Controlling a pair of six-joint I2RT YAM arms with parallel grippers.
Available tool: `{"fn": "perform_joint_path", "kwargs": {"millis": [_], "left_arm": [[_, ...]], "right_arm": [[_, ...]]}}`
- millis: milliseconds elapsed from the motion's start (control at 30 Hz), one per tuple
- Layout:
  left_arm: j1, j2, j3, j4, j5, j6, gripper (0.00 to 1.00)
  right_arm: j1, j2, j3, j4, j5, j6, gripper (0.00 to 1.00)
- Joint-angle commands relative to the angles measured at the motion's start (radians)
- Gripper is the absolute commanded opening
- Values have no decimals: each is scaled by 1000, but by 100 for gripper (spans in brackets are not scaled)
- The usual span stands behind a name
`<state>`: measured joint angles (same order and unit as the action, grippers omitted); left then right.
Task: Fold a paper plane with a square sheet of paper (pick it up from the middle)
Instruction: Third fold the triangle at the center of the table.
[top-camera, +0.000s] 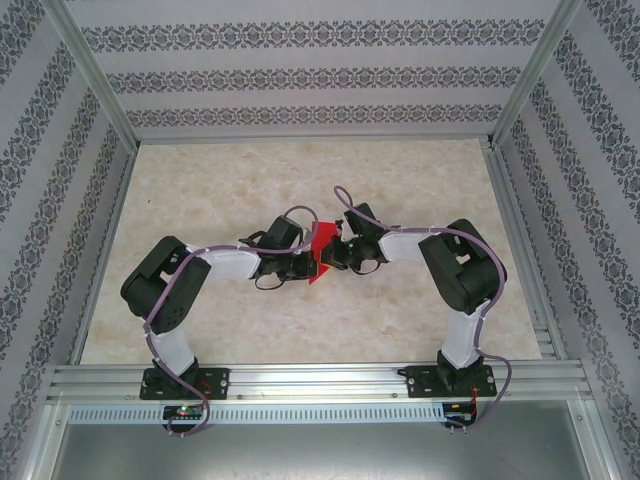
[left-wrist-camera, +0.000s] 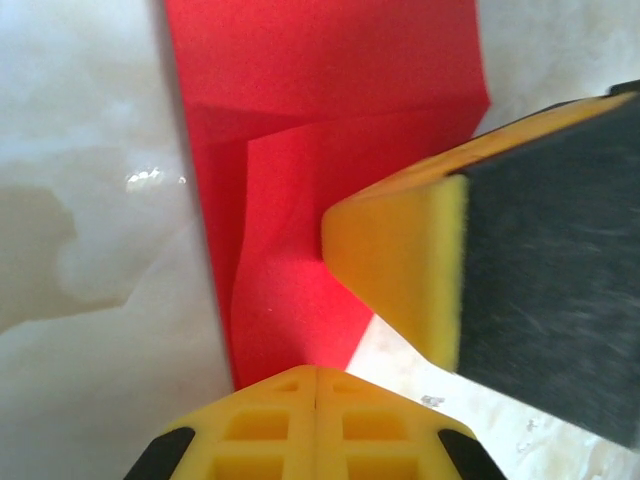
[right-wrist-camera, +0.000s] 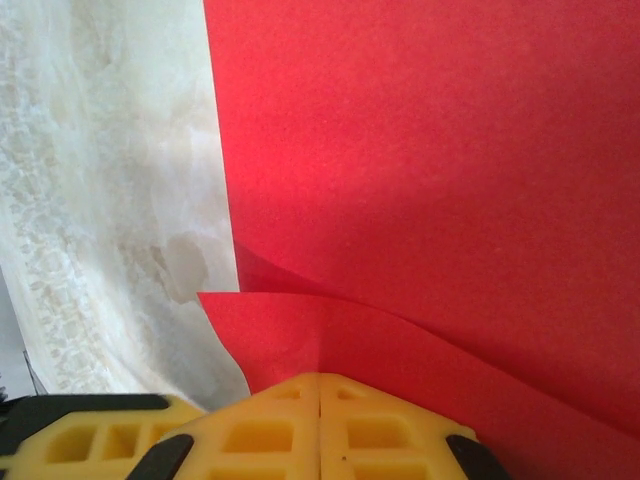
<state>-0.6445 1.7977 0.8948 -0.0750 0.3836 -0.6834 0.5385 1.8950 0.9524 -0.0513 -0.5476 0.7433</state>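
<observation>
**Operator:** Where is the paper, and what are my grippers doing?

**Spotter:** Your red sheet (top-camera: 321, 245) is at the middle of the marble tabletop (top-camera: 200, 190), caught where your two arms are meeting. Your left gripper (left-wrist-camera: 316, 385) is pressing its yellow fingers together. The sheet's narrowing lower end is running straight into them, so you are pinching the paper there. Your right gripper (right-wrist-camera: 320, 390) is doing the same, fingers closed seam to seam on a folded flap.

**Operator:** How are the edges looking?

**Spotter:** In the left wrist view, one long straight edge is running down the sheet's left side to your fingers. A crease is crossing near the top, and another is dropping from it. The sheet's right corner is poking out just above the right gripper's finger (left-wrist-camera: 400, 270), which is crowding in beside your left fingertips. In the right wrist view, the flap's edge is curving away rightward over a broad flat red panel. I cannot tell whether the bottom tip is touching the table.

**Operator:** Room to move?

**Spotter:** Bare tabletop is showing on every side of the paper. It is running wide toward the patterned walls (top-camera: 300, 80) and narrower toward the aluminium rail (top-camera: 320, 378) at the near edge. Your wrists are sitting very near each other.
</observation>
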Motion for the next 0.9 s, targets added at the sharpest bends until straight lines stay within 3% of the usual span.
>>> {"fn": "perform_joint_path", "kwargs": {"millis": [0, 233, 467, 667, 867], "left_arm": [[-14, 33, 23, -12, 14, -6, 3], [-14, 48, 50, -134, -33, 15, 1], [-14, 70, 67, -254, -64, 22, 0], [-14, 94, 77, -269, -33, 29, 0], [-14, 68, 133, -267, 7, 66, 5]], "right_arm": [[16, -26, -9, 14, 4, 17, 7], [11, 5, -23, 6, 29, 2, 7], [-89, 30, -41, 10, 55, -66, 7], [-209, 32, -16, 27, 30, -105, 8], [-215, -65, 37, -72, 57, -108, 11]]}}
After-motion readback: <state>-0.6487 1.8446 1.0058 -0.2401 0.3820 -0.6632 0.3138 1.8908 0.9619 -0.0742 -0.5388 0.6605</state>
